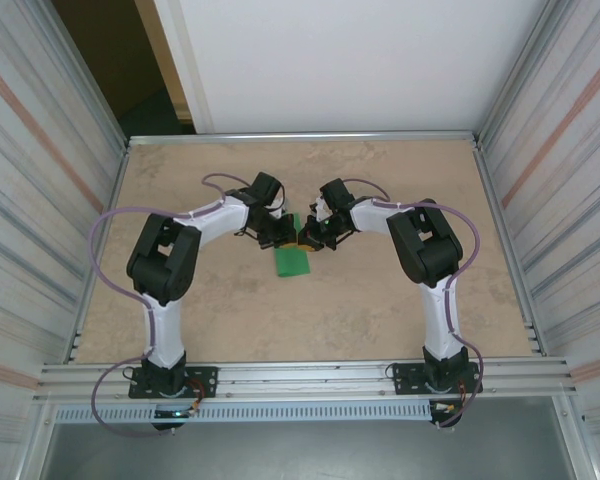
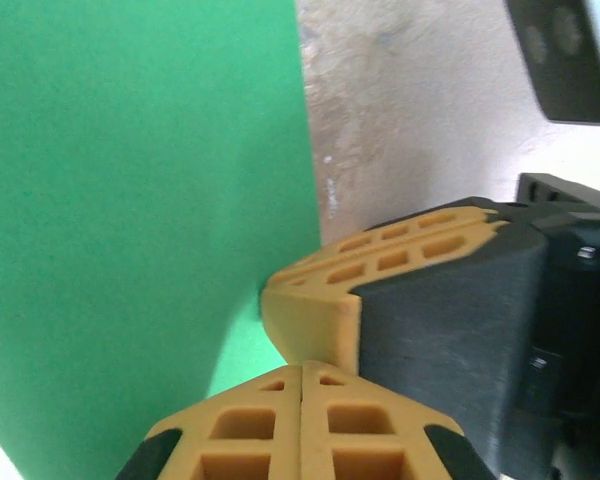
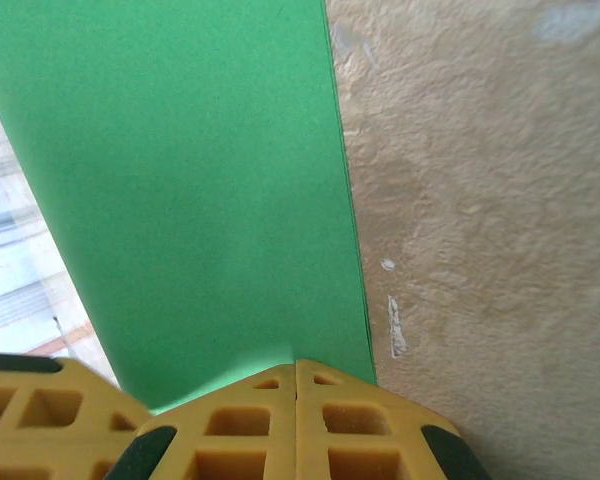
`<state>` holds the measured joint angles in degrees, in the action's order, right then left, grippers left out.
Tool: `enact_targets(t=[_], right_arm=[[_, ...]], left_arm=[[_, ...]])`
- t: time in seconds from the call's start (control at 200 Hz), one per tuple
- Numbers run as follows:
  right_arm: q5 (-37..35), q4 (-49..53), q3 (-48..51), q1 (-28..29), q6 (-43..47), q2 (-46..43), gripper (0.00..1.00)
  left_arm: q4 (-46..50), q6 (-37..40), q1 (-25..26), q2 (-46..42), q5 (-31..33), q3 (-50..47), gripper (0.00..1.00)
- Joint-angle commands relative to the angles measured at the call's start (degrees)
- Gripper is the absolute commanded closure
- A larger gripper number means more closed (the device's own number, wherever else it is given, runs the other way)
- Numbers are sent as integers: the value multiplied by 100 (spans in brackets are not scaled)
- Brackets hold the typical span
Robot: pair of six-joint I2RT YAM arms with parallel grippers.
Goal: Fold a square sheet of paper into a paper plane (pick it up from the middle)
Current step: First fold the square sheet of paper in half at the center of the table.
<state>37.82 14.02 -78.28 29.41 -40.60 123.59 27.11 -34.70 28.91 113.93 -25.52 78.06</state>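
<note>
Both arms meet at mid-table now, tips almost touching. The left end effector (image 1: 277, 233) has its jaws pressed together, and so does the right end effector (image 1: 315, 232). In the right wrist view the green sheet (image 1: 292, 260) comes straight out of the seam between the yellow pads, so I call that a firm clamp on its edge. On the left wrist view my own pads meet at the bottom with green tucked right against them, and the other arm's finger sits just beside; I judge that a pinch on the same edge too.

From above, the sheet runs from the two tips both toward the bases and away from them. One long straight edge leads away from the fingers, and the table (image 1: 380, 310) shows beyond it. It looks lifted rather than lying flat, though I can't be sure.

So the sheet lies between the two tips, neither arm nearer. The next crease turns on that long edge staying square to both.
</note>
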Motion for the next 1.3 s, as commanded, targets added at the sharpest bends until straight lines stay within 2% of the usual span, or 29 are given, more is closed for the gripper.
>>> enact_targets(t=[0.0, 0.366, 0.702, 0.922, 1.137, 1.293], right_arm=[[-830, 727, 212, 92, 66, 596, 100], [-880, 815, 201, 100, 82, 628, 100], [-1170, 1242, 163, 86, 211, 727, 100], [-1309, 1400, 249, 39, 246, 738, 100], [-1264, 1398, 296, -23, 276, 732, 100], [-1170, 1364, 279, -22, 272, 715, 100]], left_arm=[[39, 80, -34, 159, 29, -61, 99], [69, 182, -93, 348, 11, -111, 100], [172, 601, -345, 289, 52, -508, 99], [-233, 772, -829, -117, -358, -1265, 97], [-560, 747, -1548, -509, -716, -1911, 97], [-604, 720, -1566, -1079, -868, -1848, 97]])
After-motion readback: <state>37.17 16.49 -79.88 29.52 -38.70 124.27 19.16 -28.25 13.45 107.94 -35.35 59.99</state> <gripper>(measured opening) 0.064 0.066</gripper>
